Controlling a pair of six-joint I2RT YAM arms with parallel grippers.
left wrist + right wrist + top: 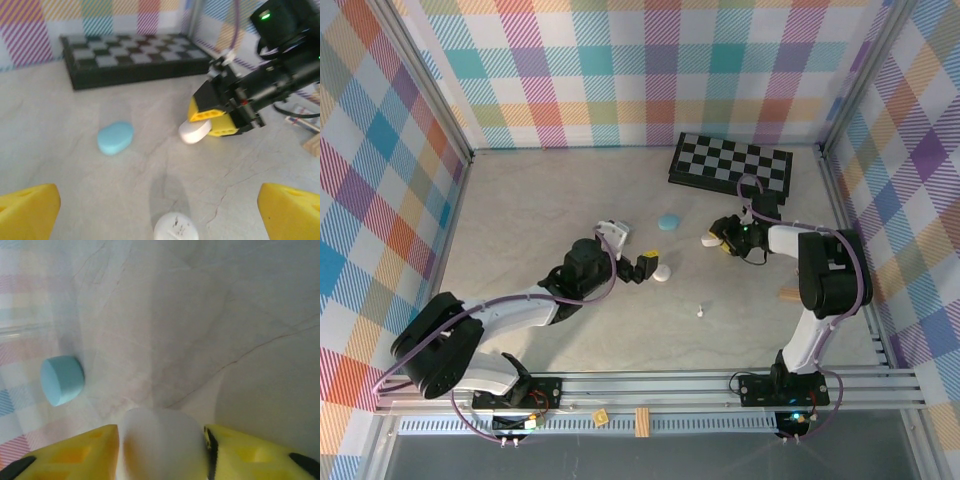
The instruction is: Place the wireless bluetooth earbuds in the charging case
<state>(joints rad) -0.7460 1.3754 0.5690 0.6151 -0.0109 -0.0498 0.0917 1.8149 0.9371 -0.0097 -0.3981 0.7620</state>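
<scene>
A tiny white earbud (700, 311) lies alone on the table in front of both grippers. Three closed pebble-shaped charging cases show. One white case (661, 272) (175, 227) lies on the table, well below and beyond the wide-apart yellow fingers of my open left gripper (649, 270), untouched. A second white case (709, 240) (162, 445) rests on the table between the fingers of my right gripper (721, 240); the pads stand just off its sides. The light blue case (669, 222) (115, 137) (61, 380) sits to the left of that case.
A folded chessboard (730, 162) lies at the back right. A white camera mount sits on my left wrist. A small wooden block (788, 294) lies near the right arm. Checked walls enclose the table on three sides.
</scene>
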